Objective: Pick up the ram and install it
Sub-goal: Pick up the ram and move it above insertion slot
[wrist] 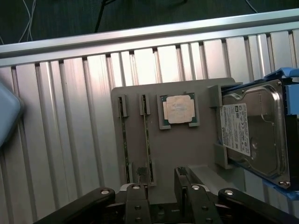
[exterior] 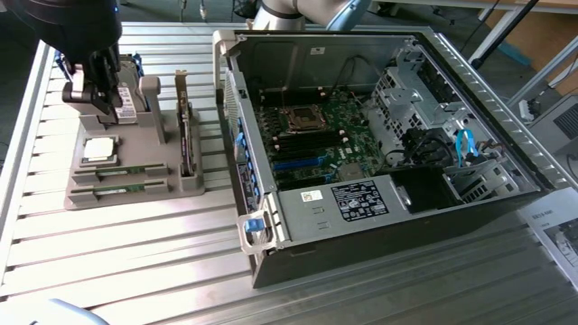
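The fingers (wrist: 181, 184) are partly open and hold nothing. They point down over the gray holder (wrist: 168, 154), above the ends of the ram sticks. In the exterior view they hang at the upper left of the frame, on the arm (exterior: 298, 10) that comes in from the top edge.

Two ram sticks sit in their slots. The inner ram stick (wrist: 147, 135) is beside the one square processor (wrist: 179, 110). The outer ram stick (wrist: 124, 140) is by the holder's edge. One hard drive (wrist: 252, 135) sits past the processor. One dark card (exterior: 185, 128) stands up on the holder.

Bare tabletop (wrist: 70, 140) runs from the holder out to a rail. One open computer case (exterior: 380, 135) sits just beside the holder.
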